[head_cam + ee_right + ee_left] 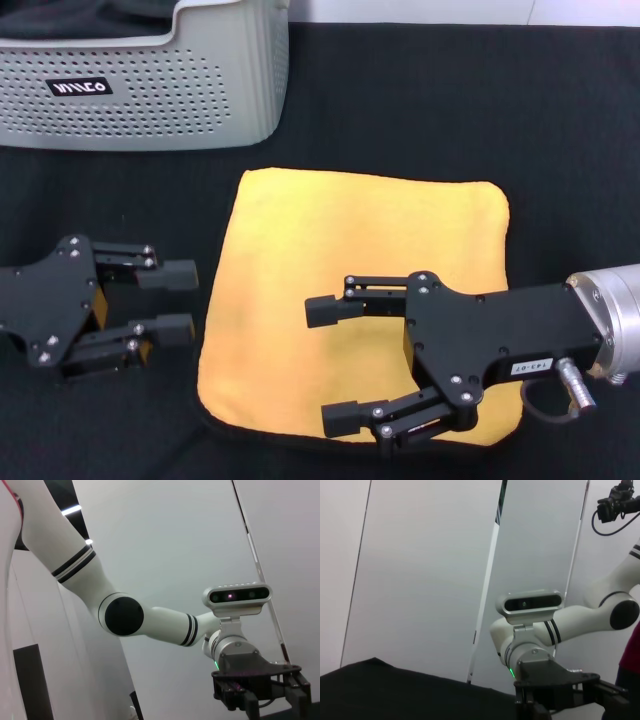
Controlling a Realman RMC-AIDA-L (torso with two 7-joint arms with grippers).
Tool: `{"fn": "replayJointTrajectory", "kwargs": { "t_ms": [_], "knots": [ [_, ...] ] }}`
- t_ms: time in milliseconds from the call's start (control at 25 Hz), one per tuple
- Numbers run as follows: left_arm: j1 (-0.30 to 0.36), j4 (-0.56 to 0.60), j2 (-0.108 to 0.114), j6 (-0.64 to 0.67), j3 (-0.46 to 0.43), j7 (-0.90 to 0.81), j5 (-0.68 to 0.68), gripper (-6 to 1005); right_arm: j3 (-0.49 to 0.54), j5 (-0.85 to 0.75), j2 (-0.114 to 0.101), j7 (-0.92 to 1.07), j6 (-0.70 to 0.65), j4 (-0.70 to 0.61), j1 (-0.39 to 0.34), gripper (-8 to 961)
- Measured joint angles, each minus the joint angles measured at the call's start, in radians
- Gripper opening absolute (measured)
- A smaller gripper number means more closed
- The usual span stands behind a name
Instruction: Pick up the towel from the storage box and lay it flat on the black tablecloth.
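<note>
Towel position: the towel [350, 300] lies on the black tablecloth [560, 120], yellow-orange side up, just clear of the storage box [150, 90]. No part of it is in the box or draped over the rim.

Towel lay: the cloth is spread nearly flat. The far edge and both far corners are smooth and rounded. The near edge shows a thin dark line along its border; whether this is edging or a slight curl cannot be told.

Storage box: stands at the far left of the tabletop. Dark fabric shows inside it; this is not the towel.

Left gripper [175, 300]: sits over the bare tablecloth just beside the towel's left edge. The fingers are parted by a moderate gap and grip nothing.

Right gripper [335, 365]: sits above the near right part of the towel. The fingers are spread wide and grip nothing. Whether they touch the cloth cannot be told from the head view.

Wrist views: each shows the opposite arm against a pale wall. Neither shows the towel.

Steps done, as judged: pick from box, carry, placement and release.

Steps left, as judged: little or none. Possibly a check of the near edge for flatness, then withdrawal of both arms.
</note>
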Motion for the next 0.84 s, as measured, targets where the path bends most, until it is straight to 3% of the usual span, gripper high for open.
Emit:
{"fn": "replayJointTrajectory", "kwargs": {
  "t_ms": [840],
  "knots": [
    [0.004,-0.002,0.0,-0.001,0.001,-0.049,-0.048,439,0.011,0.0,-0.003,-0.016,0.006,0.011,0.009,865]
  ]
}}
